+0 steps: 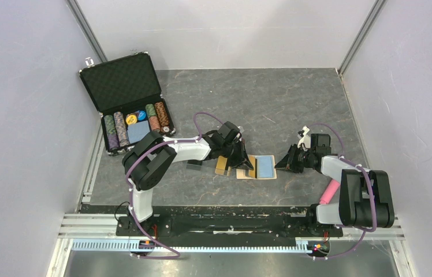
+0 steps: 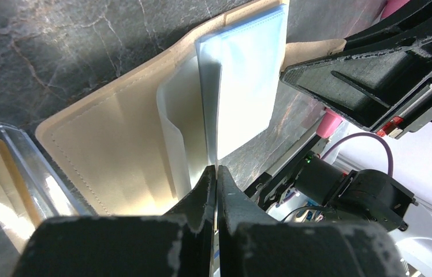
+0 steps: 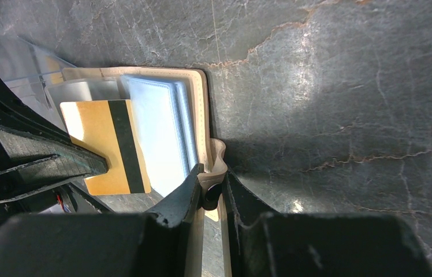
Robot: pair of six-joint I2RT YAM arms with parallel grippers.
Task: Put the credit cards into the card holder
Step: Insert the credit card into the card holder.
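Observation:
The tan card holder (image 1: 265, 167) lies open on the grey table, blue lining up. It also shows in the left wrist view (image 2: 115, 133) and the right wrist view (image 3: 199, 104). My left gripper (image 1: 247, 163) (image 2: 216, 173) is shut on the gold-orange credit card (image 3: 107, 144), which has a black stripe. It holds the card tilted over the holder's left half, at the clear inner pockets. My right gripper (image 1: 281, 164) (image 3: 211, 187) is shut on the holder's snap tab (image 3: 218, 167) at its right edge. A small dark flat card (image 1: 195, 166) lies left of the holder.
An open black foam-lined case (image 1: 122, 83) with rows of poker chips (image 1: 138, 124) stands at the back left. A clear plastic box (image 1: 222, 165) (image 2: 0, 173) lies just left of the holder. A pink cylinder (image 1: 330, 190) sits by the right arm. White walls enclose the table.

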